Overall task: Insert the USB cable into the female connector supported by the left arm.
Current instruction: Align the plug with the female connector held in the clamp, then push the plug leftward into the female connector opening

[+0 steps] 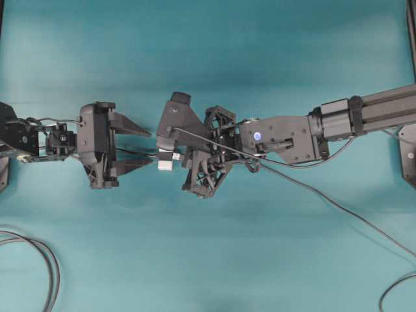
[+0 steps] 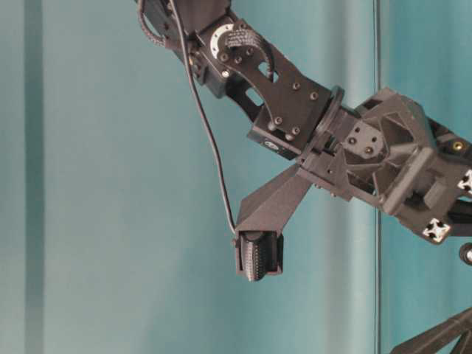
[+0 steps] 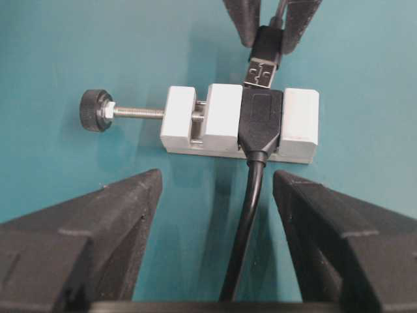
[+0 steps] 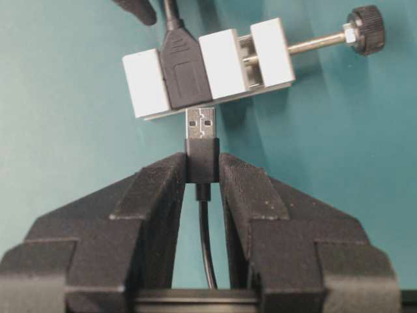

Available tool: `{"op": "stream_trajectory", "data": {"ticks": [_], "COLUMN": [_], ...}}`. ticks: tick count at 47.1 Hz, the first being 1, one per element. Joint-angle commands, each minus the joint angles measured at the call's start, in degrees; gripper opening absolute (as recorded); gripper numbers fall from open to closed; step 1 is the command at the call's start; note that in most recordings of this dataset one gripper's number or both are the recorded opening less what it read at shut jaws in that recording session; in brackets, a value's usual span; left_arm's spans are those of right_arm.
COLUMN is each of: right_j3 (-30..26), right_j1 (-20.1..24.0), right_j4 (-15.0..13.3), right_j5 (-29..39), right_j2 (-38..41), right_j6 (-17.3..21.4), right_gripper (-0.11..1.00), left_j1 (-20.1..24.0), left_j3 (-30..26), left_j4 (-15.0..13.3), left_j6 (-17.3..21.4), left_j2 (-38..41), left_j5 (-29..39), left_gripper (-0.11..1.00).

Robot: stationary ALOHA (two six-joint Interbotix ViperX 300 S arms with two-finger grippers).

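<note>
From overhead, the right end effector (image 1: 170, 156) covers most of the vise holding the female connector (image 1: 165, 161), leaving only a small white corner. The table-level view shows no plug or connector, and its edges crop both arms. In the right wrist view, the USB cable (image 4: 206, 251) disappears behind the end effector body. Whether plug and socket touch cannot be told.
</note>
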Motion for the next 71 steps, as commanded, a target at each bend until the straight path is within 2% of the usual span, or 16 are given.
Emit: {"op": "stream_trajectory", "data": {"ticks": [1,71], "right_j3": [-0.88,-1.76], "right_j1": [0.26,0.70], "right_j4": [-0.18,-0.44], "right_j5": [-0.35,-1.23], "right_j2": [-0.97,-0.79], "right_j6": [0.09,-3.08], "right_gripper": [0.21,0.21], "left_j1": [0.09,0.26], "left_j3": [-0.44,-0.53], "left_j4": [0.09,0.09], "left_j6": [0.97,0.97], "left_j2": [-0.62,-0.53], "left_j5": [0.00,0.70], "left_gripper": [0.77,0.77]}}
